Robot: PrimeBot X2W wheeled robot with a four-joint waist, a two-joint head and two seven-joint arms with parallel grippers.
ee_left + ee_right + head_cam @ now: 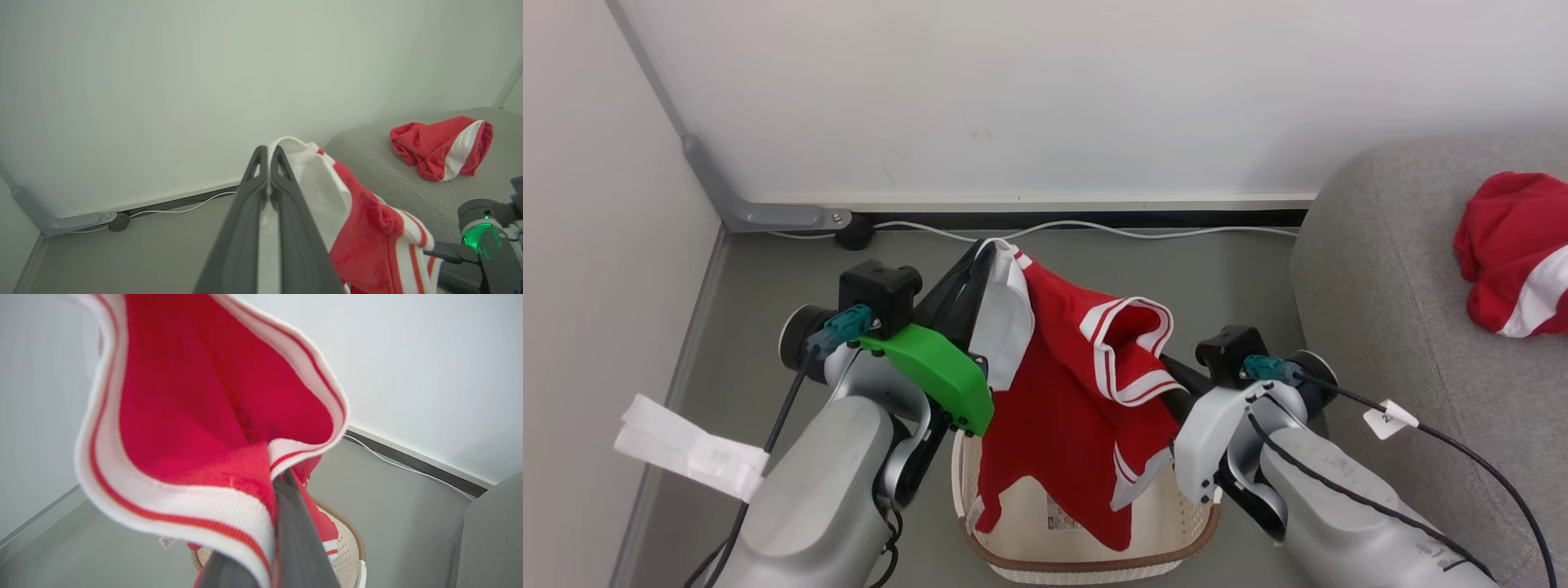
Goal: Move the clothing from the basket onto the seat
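Above the grey floor (768, 286), my left claw (268, 153) and right claw (286, 477) both clamp the clothing (1062, 367); its dangling tail could snag the basket (1086, 565).

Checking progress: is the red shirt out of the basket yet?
Lifted: shirt hangs from left gripper and right gripper above the basket; whether its hem clears the rim, cannot tell.

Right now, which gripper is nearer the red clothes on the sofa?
Right. The right gripper is by the sofa bearing the red clothes; the left gripper is farther, across the basket.
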